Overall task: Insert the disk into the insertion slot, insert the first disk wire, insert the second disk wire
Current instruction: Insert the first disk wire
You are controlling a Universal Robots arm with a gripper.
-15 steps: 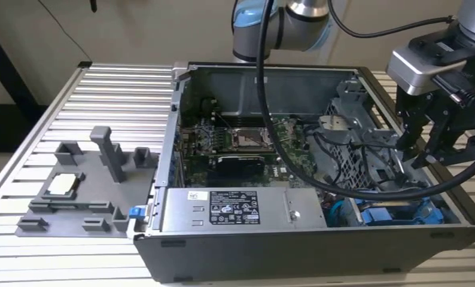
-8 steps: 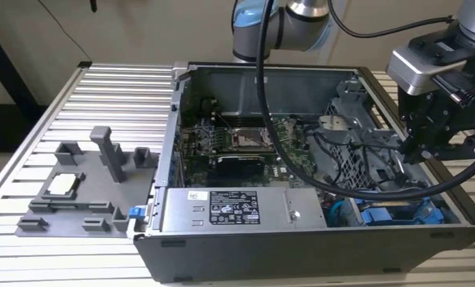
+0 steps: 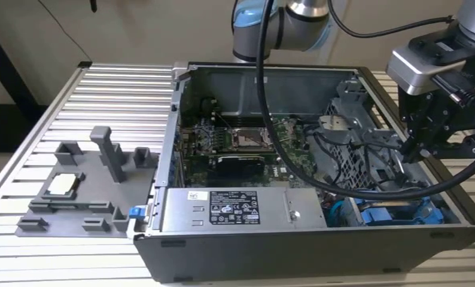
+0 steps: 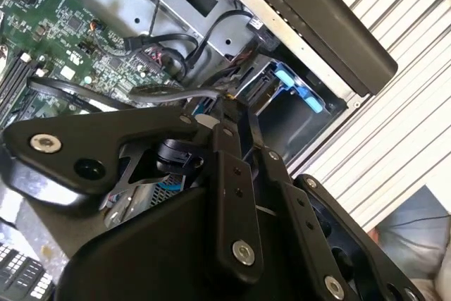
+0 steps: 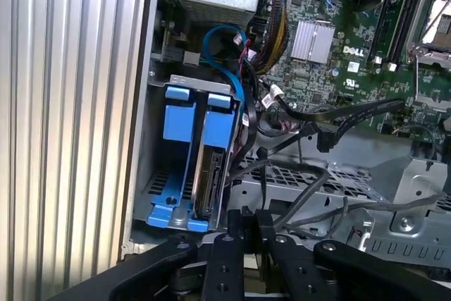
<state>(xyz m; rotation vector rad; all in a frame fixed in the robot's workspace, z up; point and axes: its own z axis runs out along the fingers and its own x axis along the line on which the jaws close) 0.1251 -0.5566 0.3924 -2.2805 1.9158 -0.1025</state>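
The disk [image 5: 208, 174] sits edge-on in its blue carrier [image 5: 219, 129], inside the insertion slot of the grey perforated drive cage [image 5: 310, 181]. A look-alike blue carrier [image 5: 179, 112] stands in the bay beside it. In the exterior view both carriers [image 3: 389, 212] lie in the case's near right corner. My gripper [image 5: 254, 218] hovers just above the cage, close to the disk's end. Its fingers are pressed together on a black disk wire [image 4: 169, 94] that runs out from the tips [image 4: 229, 107]. In the exterior view the gripper [image 3: 413, 156] hangs over the cage at the case's right side.
The open computer case holds a green motherboard [image 3: 246, 143], a silver labelled power-supply box [image 3: 230, 209] and loose black cables [image 5: 331, 114]. A blue cable [image 5: 211, 40] loops near the carriers. A grey fixture tray [image 3: 78, 191] lies on the slatted table [image 3: 118, 89] on the exterior view's left.
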